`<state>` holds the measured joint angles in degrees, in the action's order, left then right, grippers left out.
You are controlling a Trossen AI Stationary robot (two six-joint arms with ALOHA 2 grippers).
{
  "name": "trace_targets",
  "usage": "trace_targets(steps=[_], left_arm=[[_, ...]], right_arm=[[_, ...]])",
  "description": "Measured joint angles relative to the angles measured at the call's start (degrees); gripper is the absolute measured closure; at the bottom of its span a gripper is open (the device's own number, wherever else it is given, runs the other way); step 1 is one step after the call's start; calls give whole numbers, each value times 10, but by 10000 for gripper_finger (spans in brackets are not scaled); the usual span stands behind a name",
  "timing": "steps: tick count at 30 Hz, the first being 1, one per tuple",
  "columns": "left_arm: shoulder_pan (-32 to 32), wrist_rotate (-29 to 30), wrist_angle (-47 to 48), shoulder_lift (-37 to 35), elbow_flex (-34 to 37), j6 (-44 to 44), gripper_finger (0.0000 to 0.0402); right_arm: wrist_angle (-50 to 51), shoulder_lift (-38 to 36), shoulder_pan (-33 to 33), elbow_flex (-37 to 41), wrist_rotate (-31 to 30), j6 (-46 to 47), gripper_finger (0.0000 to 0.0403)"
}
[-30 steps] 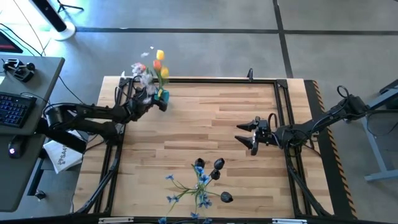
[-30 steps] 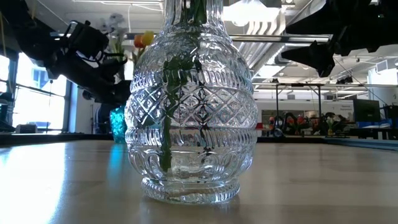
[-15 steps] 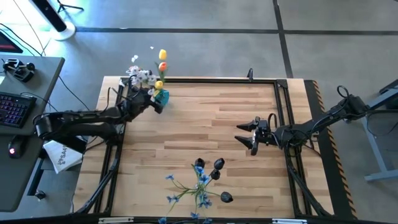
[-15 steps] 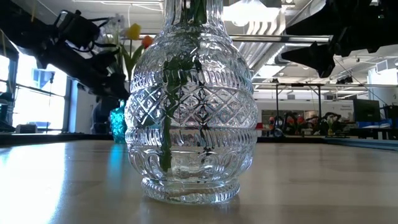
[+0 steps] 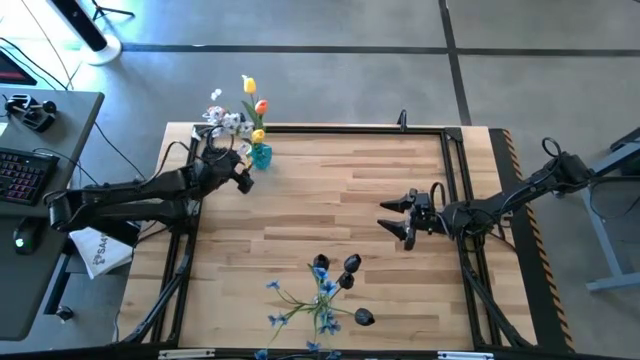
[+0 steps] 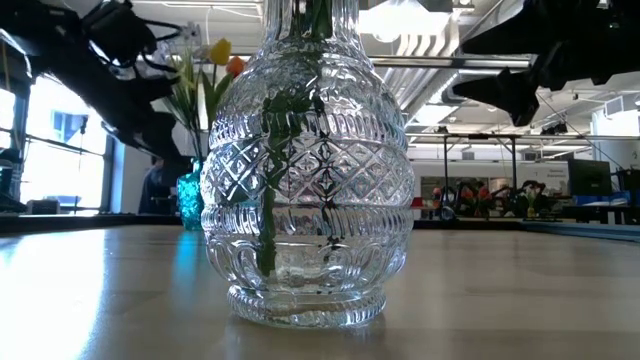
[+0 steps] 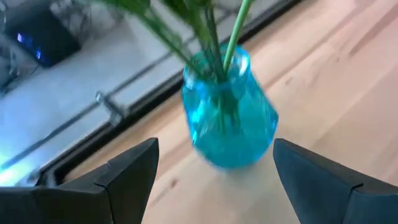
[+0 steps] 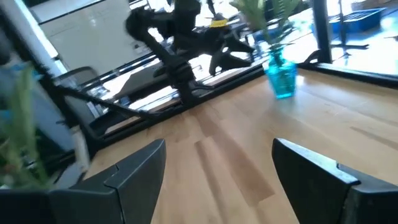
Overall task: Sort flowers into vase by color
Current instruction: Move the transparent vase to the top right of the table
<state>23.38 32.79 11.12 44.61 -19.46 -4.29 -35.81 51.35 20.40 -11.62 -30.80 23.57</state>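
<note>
Flowers: yellow tulip (image 5: 249,85), orange tulip (image 5: 262,106) and white spray (image 5: 228,121) stand in blue vase (image 5: 261,155) at far left corner of table (image 5: 340,190). Left gripper (image 5: 243,176) just beside vase on near side, fingers spread wide, holding nothing. Blue sprays (image 5: 315,300) and dark buds (image 5: 350,266) in clear glass vase (image 6: 308,180) at near edge. Right gripper (image 5: 398,217) over right middle of table, fingers wide, empty.
</note>
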Motion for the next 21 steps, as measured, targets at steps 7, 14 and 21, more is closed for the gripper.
trace_targets(steps=[7, 14, 21], left_arm=[[-99, 46, 199, -4, -73, -167, 96], [-336, 99, 235, 34, -73, -351, 96], [-527, 114, 215, 115, -107, -468, 96]], right_arm=[[0, 18, 0, 0, 138, -28, 112], [-33, 125, 16, -6, 193, -67, 112], [-43, 273, 52, -101, 202, -116, 112]])
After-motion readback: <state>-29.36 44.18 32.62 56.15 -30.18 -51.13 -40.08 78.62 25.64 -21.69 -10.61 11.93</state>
